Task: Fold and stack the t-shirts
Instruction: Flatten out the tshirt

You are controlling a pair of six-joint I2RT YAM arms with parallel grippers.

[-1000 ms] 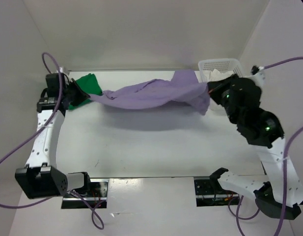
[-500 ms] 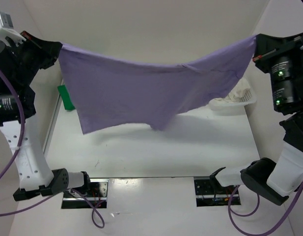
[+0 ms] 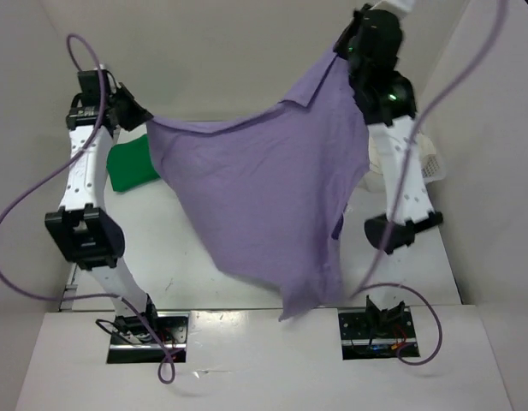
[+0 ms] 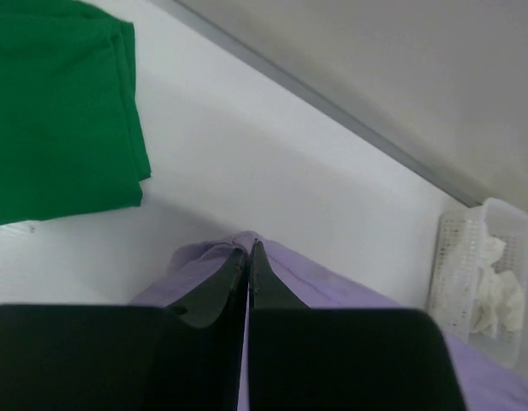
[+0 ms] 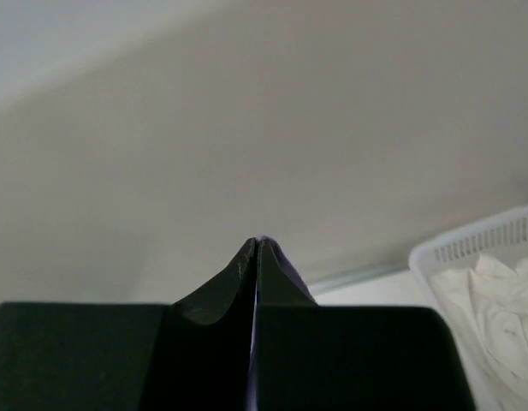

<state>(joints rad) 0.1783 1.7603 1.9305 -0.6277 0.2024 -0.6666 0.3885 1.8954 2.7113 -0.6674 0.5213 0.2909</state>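
The light purple t-shirt (image 3: 272, 197) hangs in the air as a slanted sheet, its low corner drooping to the table's near edge. My left gripper (image 3: 146, 120) is shut on its upper left corner, and the cloth (image 4: 332, 287) bunches around the shut fingertips (image 4: 248, 248). My right gripper (image 3: 339, 44) is shut on the upper right corner, raised much higher; only a sliver of purple (image 5: 287, 267) shows beside its tips (image 5: 258, 244). The folded green t-shirt (image 3: 131, 164) lies on the table at the far left, also seen from the left wrist (image 4: 58, 111). The white t-shirt (image 5: 503, 312) lies crumpled in the basket.
The white mesh basket (image 3: 433, 163) stands at the far right, partly behind the right arm; its rim (image 5: 477, 244) shows in the right wrist view. Pale walls enclose the table on three sides. Purple cables loop from both arms.
The shirt was stretched wide and level between both raised arms. Now the left gripper has dropped lower and inward, the right has swung up toward the centre, and the shirt hangs diagonally.
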